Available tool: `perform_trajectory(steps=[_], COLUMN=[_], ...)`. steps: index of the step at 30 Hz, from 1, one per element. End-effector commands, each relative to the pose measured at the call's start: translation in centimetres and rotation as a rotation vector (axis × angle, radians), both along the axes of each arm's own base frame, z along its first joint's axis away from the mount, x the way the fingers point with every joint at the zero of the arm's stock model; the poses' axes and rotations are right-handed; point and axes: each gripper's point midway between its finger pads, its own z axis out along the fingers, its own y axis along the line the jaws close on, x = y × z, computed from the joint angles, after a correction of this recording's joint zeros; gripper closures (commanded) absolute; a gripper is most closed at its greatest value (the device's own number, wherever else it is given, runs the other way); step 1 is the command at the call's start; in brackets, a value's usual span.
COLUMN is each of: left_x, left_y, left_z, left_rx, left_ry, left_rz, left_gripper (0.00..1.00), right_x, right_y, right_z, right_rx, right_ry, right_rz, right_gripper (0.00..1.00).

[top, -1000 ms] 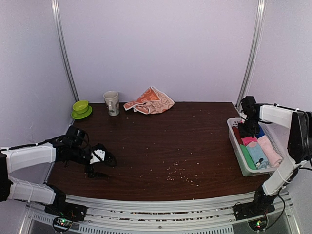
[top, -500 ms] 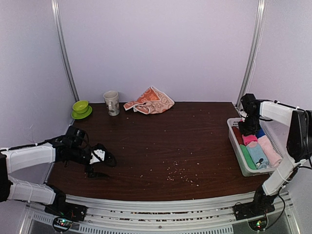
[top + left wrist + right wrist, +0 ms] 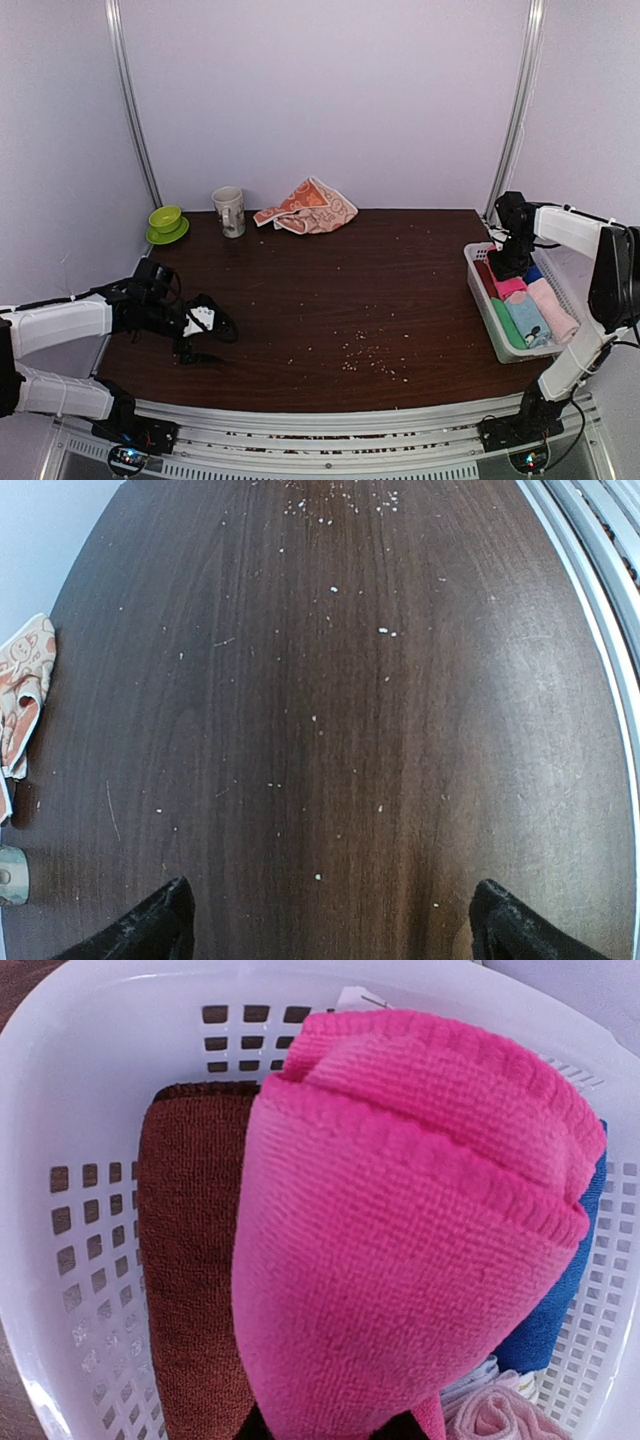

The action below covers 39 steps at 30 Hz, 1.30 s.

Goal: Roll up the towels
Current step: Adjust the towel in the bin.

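The right pincer (image 3: 511, 268) is clamped on the pink towel (image 3: 400, 1240) over the basket (image 3: 60, 1080) at the worktop's (image 3: 400, 290) right edge. The left pincer (image 3: 330, 930) gapes wide, empty, with bare worktop ahead and the orange towel (image 3: 310, 207) far beyond it.

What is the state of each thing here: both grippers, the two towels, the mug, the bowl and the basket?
Pink towel: bunched, held.
Orange towel: crumpled, not rolled.
Left gripper: open, empty.
Right gripper: shut on the pink towel, at the basket.
Mug: upright.
Green bowl: upright, on its saucer.
Basket: holds rolled cloths.
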Motion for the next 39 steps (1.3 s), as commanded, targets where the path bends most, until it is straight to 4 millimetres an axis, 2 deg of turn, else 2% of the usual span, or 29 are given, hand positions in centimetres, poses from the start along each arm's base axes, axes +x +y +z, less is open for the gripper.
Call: perform_trajectory(steps=[1,4,9,14,16,20,22,31,38,39], left_x=[0.1,0.0,0.0,-0.1,-0.1,-0.1,-0.1,0.0,0.0,0.0], left_y=[0.0,0.0,0.0,-0.1,0.0,-0.1,-0.1,-0.1,-0.1,0.0], left_z=[0.1,0.0,0.2,0.2,0.2,0.2,0.1,-0.1,-0.2,-0.2], left_rx=[-0.012,-0.012,-0.017,-0.018,-0.017,-0.017,-0.015,-0.011,-0.008,-0.007], left_ry=[-0.019,-0.017,-0.020,-0.020,-0.020,-0.019,-0.016,-0.008,-0.004,-0.004], left_rz=[-0.002,-0.002,-0.006,-0.010,-0.009,-0.010,-0.009,-0.007,-0.006,-0.006], left_gripper=[0.02,0.02,0.02,0.02,0.02,0.02,0.02,0.02,0.02,0.02], right_x=[-2.3,-2.3,-2.7,-2.9,-2.7,-2.3,-2.1,-1.4,-0.8,-0.7], right_y=[2.2,2.8,2.5,2.3,2.1,1.8,1.8,1.2,-0.3,-0.4], right_z=[-1.8,-3.3,-5.5,-6.3,-5.9,-4.4,-3.4,0.0,3.7,4.2], right_rx=[0.101,0.131,0.118,0.109,0.096,0.082,0.083,0.044,-0.031,-0.039], right_ry=[0.111,0.154,0.236,0.265,0.253,0.209,0.176,0.088,0.001,-0.011], right_rz=[0.058,0.074,0.057,0.050,0.047,0.038,0.039,0.013,-0.041,-0.048], right_gripper=[0.86,0.86,0.84,0.83,0.78,0.53,0.45,0.37,0.25,0.09])
